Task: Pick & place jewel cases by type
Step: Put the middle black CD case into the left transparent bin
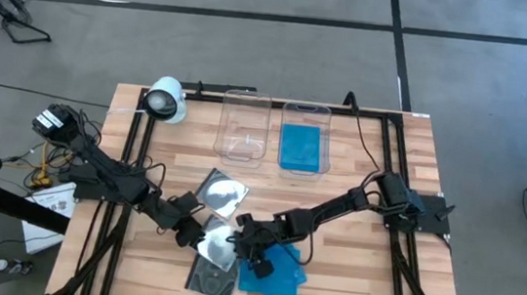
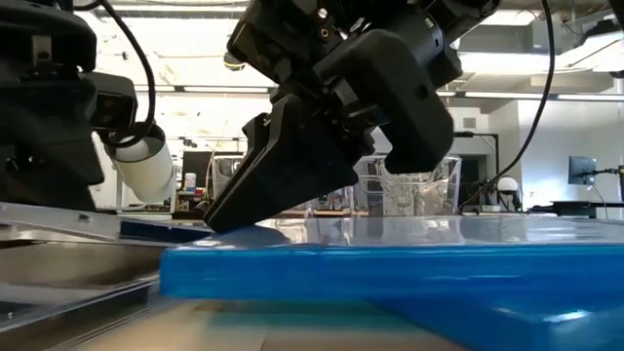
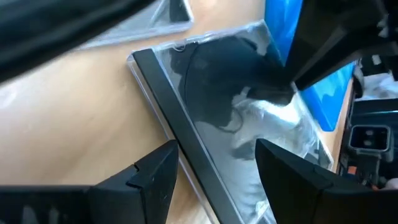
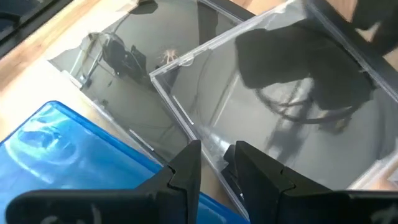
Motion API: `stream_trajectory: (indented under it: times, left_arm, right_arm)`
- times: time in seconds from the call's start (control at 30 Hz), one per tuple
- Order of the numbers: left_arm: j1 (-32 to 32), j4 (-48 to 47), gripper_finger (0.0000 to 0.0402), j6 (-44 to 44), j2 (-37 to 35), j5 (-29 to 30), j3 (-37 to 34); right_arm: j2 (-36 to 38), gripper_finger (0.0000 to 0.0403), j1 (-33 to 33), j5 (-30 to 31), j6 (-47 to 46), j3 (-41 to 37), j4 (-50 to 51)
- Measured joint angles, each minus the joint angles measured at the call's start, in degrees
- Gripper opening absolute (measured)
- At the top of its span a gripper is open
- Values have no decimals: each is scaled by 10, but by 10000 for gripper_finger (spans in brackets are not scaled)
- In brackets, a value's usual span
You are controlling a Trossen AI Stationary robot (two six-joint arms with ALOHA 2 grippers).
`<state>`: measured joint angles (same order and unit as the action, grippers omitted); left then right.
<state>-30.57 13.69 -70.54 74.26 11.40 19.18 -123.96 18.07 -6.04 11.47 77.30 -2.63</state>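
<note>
A clear jewel case with a black spine and a silver disc [image 1: 217, 249] lies near the table's front, partly over a dark case [image 1: 211, 278] and beside a stack of blue cases [image 1: 275, 272]. Another clear case [image 1: 222, 194] lies a little farther back. My right gripper [image 1: 242, 242] is shut on the front clear case [image 4: 298, 106]. My left gripper [image 1: 192, 230] is open, with one finger on either side of that case's black spine [image 3: 186, 162]; I cannot tell whether they touch it. In the low view the blue case [image 2: 390, 268] fills the foreground. My right gripper pinches the clear case's transparent edge [image 4: 208, 140] between its two fingers, on the side toward the blue cases. The fingers [image 2: 273, 175] slant down from the table's right. The spot where they meet the case is visible above the blue case in the low view.
Two clear tubs stand at the back middle, the left one [image 1: 244, 124] clear and the right one [image 1: 304, 137] holding a blue case. A white round device [image 1: 165, 100] sits at the back left. Bare wood [image 1: 358, 275] lies to the right of the blue stack.
</note>
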Motion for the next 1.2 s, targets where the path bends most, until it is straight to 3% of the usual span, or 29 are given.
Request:
stream_trajectory:
  times: [0.53, 0.97, 1.2]
  left_arm:
    - [0, 5, 208, 12, 0, 12, 0]
    - [0, 24, 208, 38, 0, 21, -2]
    - [0, 18, 208, 40, 0, 17, -2]
  right_arm:
    - [0, 91, -5, 15, -6, 0, 1]
    - [-41, 91, -15, 19, -5, 3, -36]
    - [-38, 91, -15, 53, 8, 2, -41]
